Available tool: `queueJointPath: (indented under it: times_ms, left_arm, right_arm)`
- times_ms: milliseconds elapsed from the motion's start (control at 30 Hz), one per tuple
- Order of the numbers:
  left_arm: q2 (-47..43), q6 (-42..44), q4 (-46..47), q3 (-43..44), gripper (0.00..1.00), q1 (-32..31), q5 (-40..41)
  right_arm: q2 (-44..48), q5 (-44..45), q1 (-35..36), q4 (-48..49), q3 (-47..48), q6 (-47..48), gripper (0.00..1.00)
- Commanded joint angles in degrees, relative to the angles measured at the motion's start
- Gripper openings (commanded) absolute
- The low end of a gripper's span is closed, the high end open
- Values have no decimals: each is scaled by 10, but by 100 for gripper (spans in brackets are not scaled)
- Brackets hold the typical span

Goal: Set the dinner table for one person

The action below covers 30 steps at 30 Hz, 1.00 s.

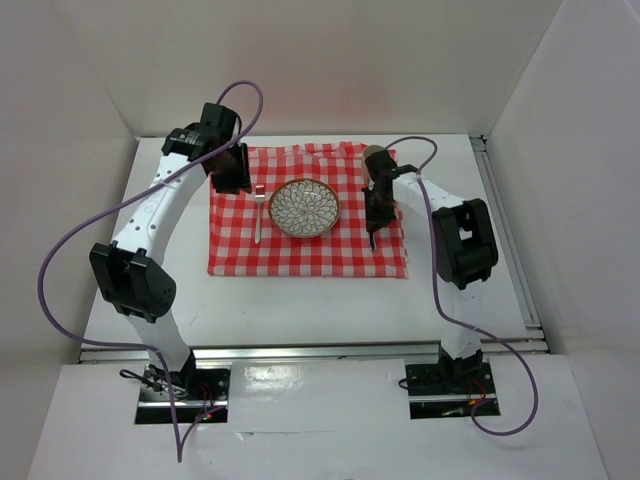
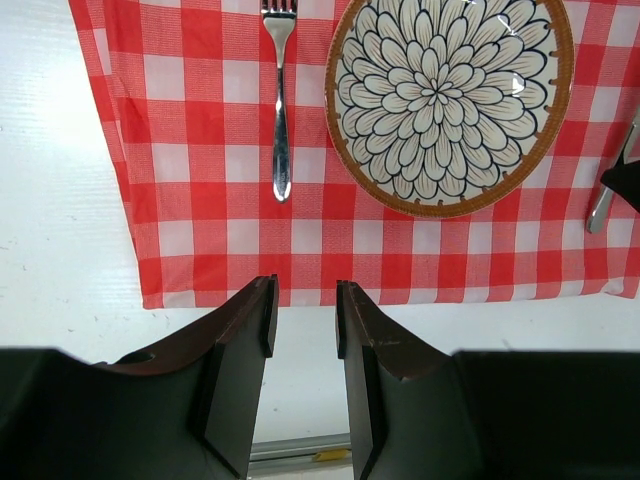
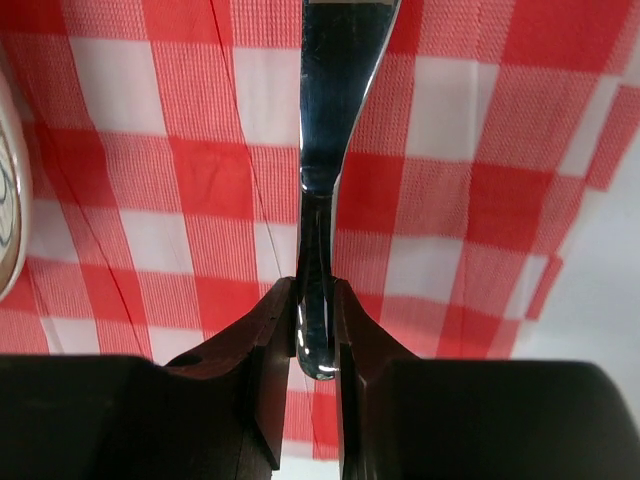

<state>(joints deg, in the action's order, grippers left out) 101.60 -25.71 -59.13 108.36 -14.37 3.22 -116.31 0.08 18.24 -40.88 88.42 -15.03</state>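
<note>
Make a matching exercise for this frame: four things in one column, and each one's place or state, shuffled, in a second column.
Things:
1. fork
2. plate
3. metal utensil
4. left gripper

Places or states:
a. clamped in the right gripper
b. open, holding nothing
c. lying on the cloth, left of the plate
d. in the middle of the checked cloth

Pairs: 1-c, 2-d, 3-a, 4-b

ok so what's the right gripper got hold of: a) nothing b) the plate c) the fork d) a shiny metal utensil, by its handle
d: the right gripper is closed on the handle of a shiny metal utensil, while the fork lies free on the checked cloth beside the plate.
</note>
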Motion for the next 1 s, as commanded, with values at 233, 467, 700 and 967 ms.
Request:
queueJointPath:
  times_ms: [233, 467, 700, 967]
  left_arm:
    - [-25, 2, -2, -7, 47, 2, 13]
    - [-25, 2, 3, -18, 47, 2, 8]
    - [-30, 2, 3, -24, 47, 2, -2]
    - [-61, -8, 9, -41, 47, 2, -8]
  right_arm:
    - [-44, -9, 4, 43, 46, -6, 3]
    - [-48, -9, 9, 25, 76, -11, 17]
    - [34, 11, 14, -16, 83, -17, 73]
    - [220, 84, -1, -35, -23, -69, 100]
